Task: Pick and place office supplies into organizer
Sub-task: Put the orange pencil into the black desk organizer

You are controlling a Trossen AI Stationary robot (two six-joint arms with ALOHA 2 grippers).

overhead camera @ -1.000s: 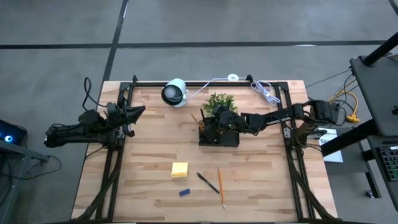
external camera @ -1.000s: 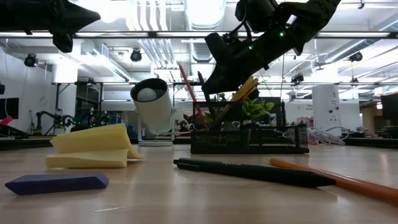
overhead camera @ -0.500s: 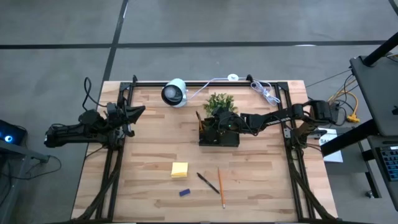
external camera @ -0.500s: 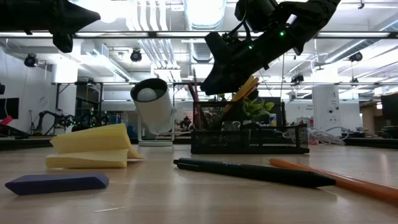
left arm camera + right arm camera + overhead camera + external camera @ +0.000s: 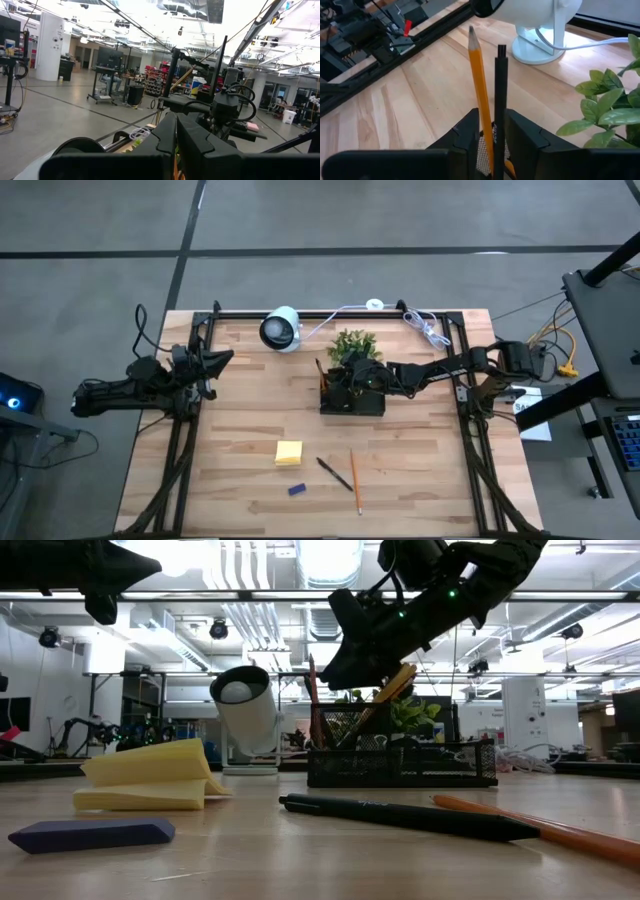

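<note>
Right gripper point(image 5: 345, 387) hanging just over the organizer point(image 5: 352, 402), by the green plant point(image 5: 353, 344). A black pen point(image 5: 499, 100) standing loose between the fingers point(image 5: 465, 135), tip down in the tray's cup, orange pencil point(image 5: 481, 97) right beside it. Best to lift straight up so nothing tips. More still out on the table point(image 5: 240, 430), well away from the pincer: sticky-note pad point(image 5: 289, 452), blue block point(image 5: 297, 490). Left gripper point(image 5: 215, 360) waiting far off, pressed together
</note>
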